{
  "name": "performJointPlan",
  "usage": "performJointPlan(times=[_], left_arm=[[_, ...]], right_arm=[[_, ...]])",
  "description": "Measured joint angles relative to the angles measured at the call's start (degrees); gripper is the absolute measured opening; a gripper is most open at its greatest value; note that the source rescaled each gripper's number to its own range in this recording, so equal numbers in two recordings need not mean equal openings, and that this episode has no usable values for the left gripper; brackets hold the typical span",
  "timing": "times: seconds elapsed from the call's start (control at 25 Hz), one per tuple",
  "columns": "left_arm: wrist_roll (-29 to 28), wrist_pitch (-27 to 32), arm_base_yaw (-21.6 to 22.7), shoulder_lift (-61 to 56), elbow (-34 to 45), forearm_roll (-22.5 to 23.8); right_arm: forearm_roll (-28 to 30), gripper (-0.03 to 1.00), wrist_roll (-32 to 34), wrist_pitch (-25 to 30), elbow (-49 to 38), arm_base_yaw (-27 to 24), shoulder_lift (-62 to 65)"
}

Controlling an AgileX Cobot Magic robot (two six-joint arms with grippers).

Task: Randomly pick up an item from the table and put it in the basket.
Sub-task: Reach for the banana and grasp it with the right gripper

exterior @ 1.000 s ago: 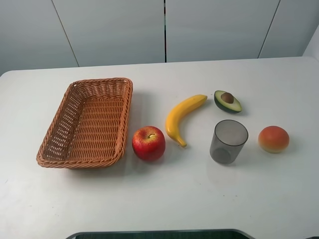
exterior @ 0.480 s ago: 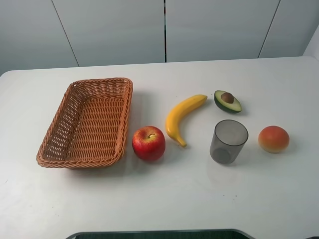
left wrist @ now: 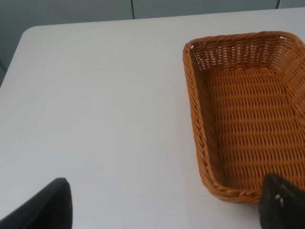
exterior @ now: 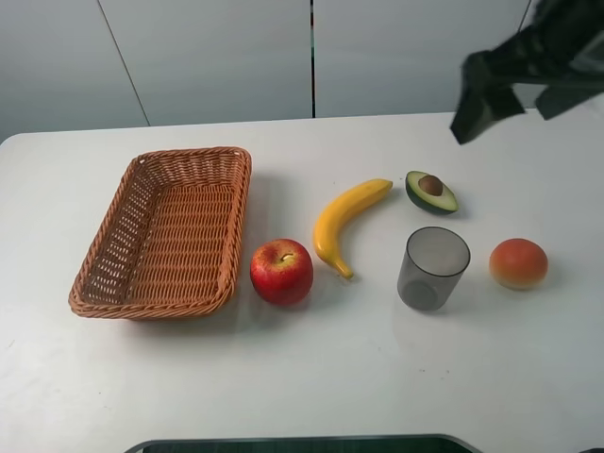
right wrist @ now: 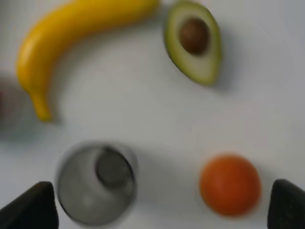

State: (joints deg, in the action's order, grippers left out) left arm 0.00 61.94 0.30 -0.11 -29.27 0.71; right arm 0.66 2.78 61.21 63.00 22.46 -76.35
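Black fingertips (right wrist: 28, 207) of the right gripper (right wrist: 158, 207) are standing wide apart and gripping nothing; a grey translucent cup (right wrist: 97, 183) and a round orange-red fruit (right wrist: 230, 183) are showing between them, both blurred. The left gripper (left wrist: 164, 205) is likewise gaping and empty, near a corner of the shallow orange-brown wicker basket (left wrist: 193, 119). From the high camera, the right arm (exterior: 514, 66) is reaching in at the upper right, smeared and cut off by the frame. The curved yellow banana (exterior: 344, 219) is lying on the large white tabletop (exterior: 283, 377), between a red apple (exterior: 281, 272) and a halved avocado (exterior: 431, 192), outside the basket.
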Motion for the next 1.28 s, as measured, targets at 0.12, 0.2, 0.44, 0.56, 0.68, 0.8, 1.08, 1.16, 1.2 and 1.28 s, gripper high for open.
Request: performJointPlan(times=[0.12,0.2,0.44,0.56,0.68,0.8,1.08,1.16,1.2,1.28], left_arm=[[0.0,0.0,0.0,0.0,0.0,0.0],[0.0,0.0,0.0,0.0,0.0,0.0],[0.0,0.0,0.0,0.0,0.0,0.0],[0.0,0.0,0.0,0.0,0.0,0.0],[0.0,0.0,0.0,0.0,0.0,0.0],[0.0,0.0,0.0,0.0,0.0,0.0],[0.0,0.0,0.0,0.0,0.0,0.0],[0.0,0.0,0.0,0.0,0.0,0.0],[0.0,0.0,0.0,0.0,0.0,0.0],[0.0,0.0,0.0,0.0,0.0,0.0]], right_arm=[[-1.43,0.94,5.2,-1.8,7.15,2.84,-8.82],[-2.78,0.94,7.4,-3.01,12.07,4.09,-14.56],[-5.07,0.94,19.42,-5.08,21.05,6.3,-27.1],[-5.75,0.94,24.17,-6.67,21.33,6.33,-31.21],[-4.07,0.94,28.19,-7.41,21.41,6.58,-34.54],[-2.39,0.94,31.95,-9.32,21.41,6.58,-37.15],[-1.24,0.94,38.66,-13.67,21.74,8.94,-41.48],[-1.24,0.93,40.56,-14.46,21.74,9.44,-42.89],[-1.24,0.91,41.36,-14.46,21.74,9.44,-43.45],[-0.66,0.87,42.43,-14.32,21.74,9.48,-44.46]])
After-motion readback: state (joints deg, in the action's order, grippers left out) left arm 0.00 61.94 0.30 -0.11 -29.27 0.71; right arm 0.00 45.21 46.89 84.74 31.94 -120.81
